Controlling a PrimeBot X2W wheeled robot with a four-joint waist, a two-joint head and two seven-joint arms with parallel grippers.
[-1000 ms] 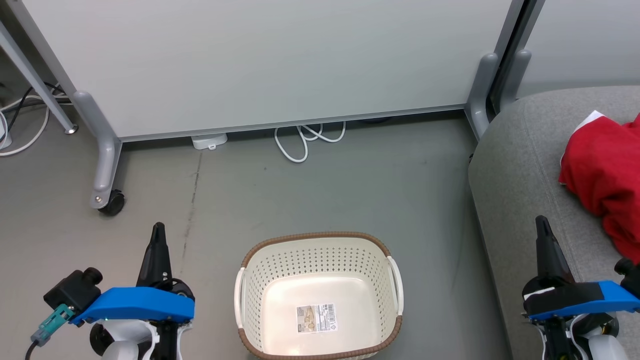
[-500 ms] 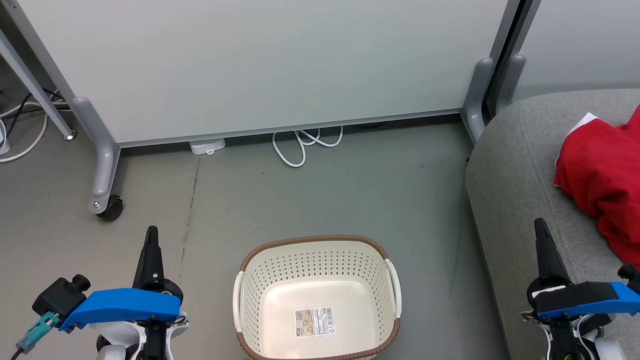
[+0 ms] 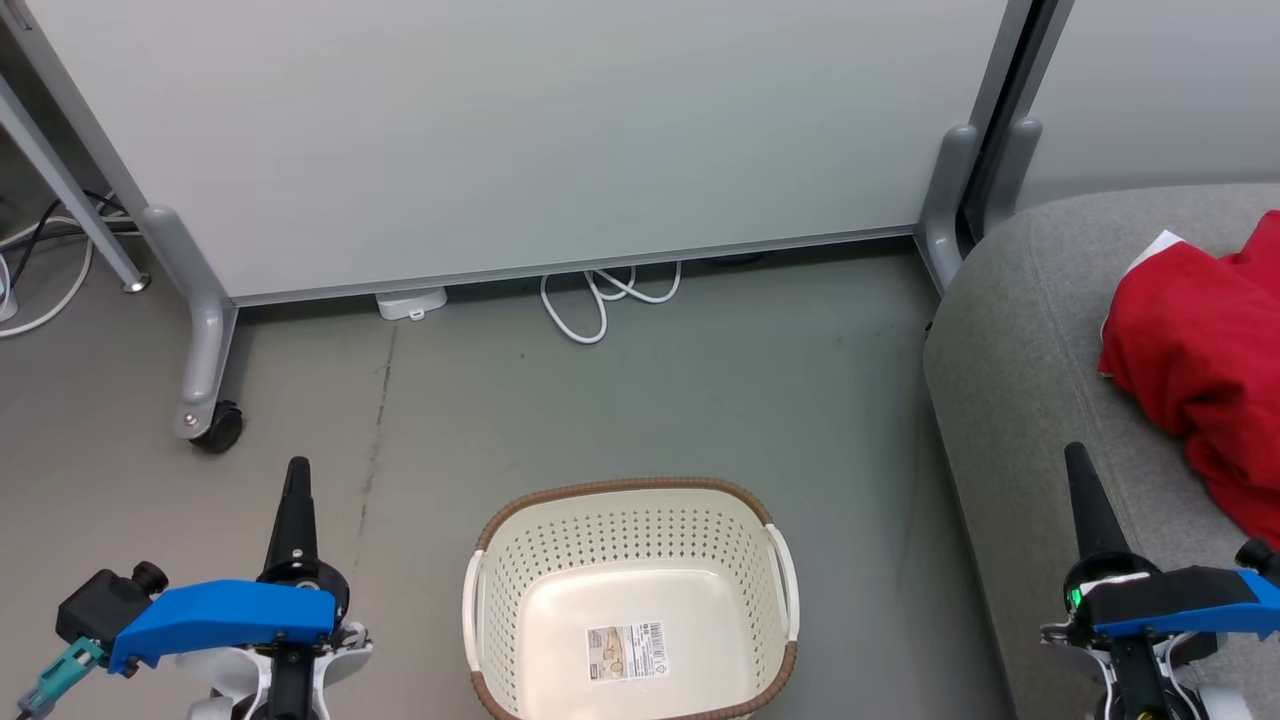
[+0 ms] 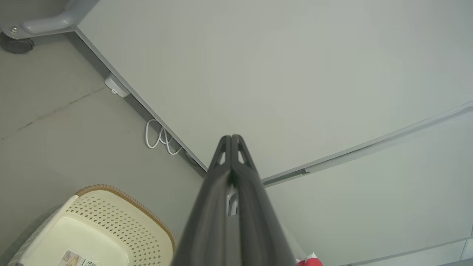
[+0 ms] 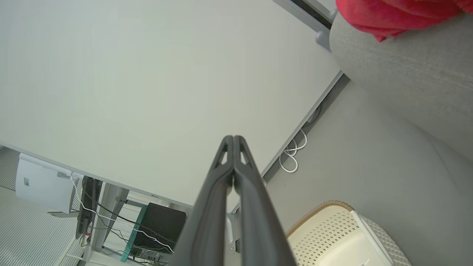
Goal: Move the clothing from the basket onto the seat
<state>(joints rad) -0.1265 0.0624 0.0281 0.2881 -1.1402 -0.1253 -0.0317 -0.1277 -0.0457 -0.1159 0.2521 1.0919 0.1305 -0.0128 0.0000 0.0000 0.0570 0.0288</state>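
Cream-white perforated plastic basket [image 3: 620, 488], brown-rimmed. To its right, bright red fabric clothing [image 3: 1200, 370] lies on the light grey upholstered seat [image 3: 1020, 400]. My left end effector [image 3: 297, 468] and right end effector [image 3: 1075, 455] flank the basket, fingers pressed together, holding nothing.

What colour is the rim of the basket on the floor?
Brown, woven-looking, topping the cream basket; clearest in the head view.

Grey floor [image 3: 700, 400] carries the basket [image 3: 620, 487], upright, nr the seat [image 3: 1030, 330] but not touching it. A white cable [image 3: 600, 300] loops on the floor by the partition's base, w/ a white box [image 3: 410, 303] nearby. A caster [image 3: 215, 425] stands further along. Red clothing [image 3: 1200, 340] lies heaped on the seat.
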